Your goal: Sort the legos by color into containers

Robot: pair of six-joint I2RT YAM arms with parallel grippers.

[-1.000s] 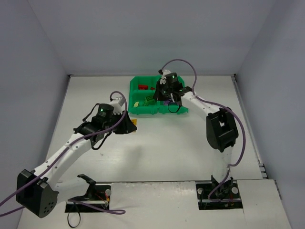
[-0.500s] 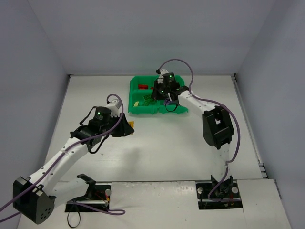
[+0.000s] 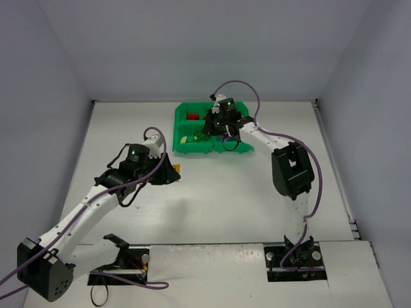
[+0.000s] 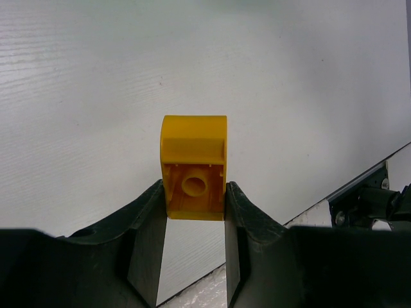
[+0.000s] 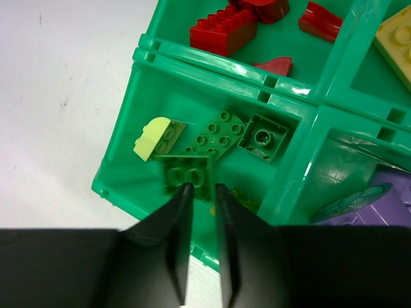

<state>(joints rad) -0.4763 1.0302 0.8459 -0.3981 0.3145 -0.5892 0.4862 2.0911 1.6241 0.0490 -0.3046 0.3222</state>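
Note:
My left gripper (image 4: 192, 196) is shut on a yellow lego (image 4: 192, 154), held hollow side up above the bare table; from above, it (image 3: 173, 172) hangs left of and nearer than the green tray (image 3: 192, 149). My right gripper (image 5: 201, 187) hovers over the tray's near-left container (image 5: 122, 173) with its jaws slightly parted. A blurred dark green lego (image 5: 186, 173) lies just off its fingertips, loose. The same container holds a lime lego (image 5: 157, 138), a green plate (image 5: 218, 135) and a green square lego (image 5: 263, 136). Red legos (image 5: 221, 29) fill the container behind it.
A purple piece (image 5: 385, 199) lies in the container to the right, and a pale yellow piece (image 5: 398, 38) in the far right one. Grey walls close in the table on three sides. A cable loops above the right arm (image 3: 292, 170).
My right gripper's jaws have parted over the near-left container and the dark green lego has come free. The left arm drew back a little towards the near left with its yellow lego.

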